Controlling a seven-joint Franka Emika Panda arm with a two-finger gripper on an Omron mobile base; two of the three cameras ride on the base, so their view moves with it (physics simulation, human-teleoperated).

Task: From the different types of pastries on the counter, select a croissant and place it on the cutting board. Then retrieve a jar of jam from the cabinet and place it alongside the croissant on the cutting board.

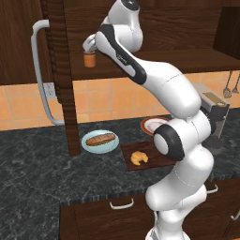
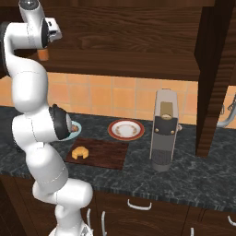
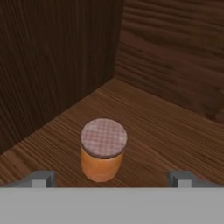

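Orange and capped with a pale greyish lid, the jar of jam (image 3: 103,151) stands upright on the wooden shelf of the cabinet (image 3: 170,127), in the lower middle of the hand view, close to the corner where the side wall meets the back. The claw (image 3: 111,178) sits just over it with its two tips spread wide apart, one at the lower left and one at the lower right, and the jar lies between them but a little to the left of centre; nothing is gripped yet. That spread looks chosen so the tips can pass down either side of the lid. In the left base view the jar (image 1: 89,60) shows at upper left, under the end of the raised arm, with the cabinet door swung open and its long curved handle (image 1: 41,75) at far left. Lower down, the croissant (image 1: 138,158) already rests on the cutting board (image 1: 154,159), leaving bare wood beside it for the jar. Left of the board, the long brown loaf (image 1: 100,139) lies on a pale blue plate (image 1: 89,145) on the dark tabletop (image 1: 37,173).
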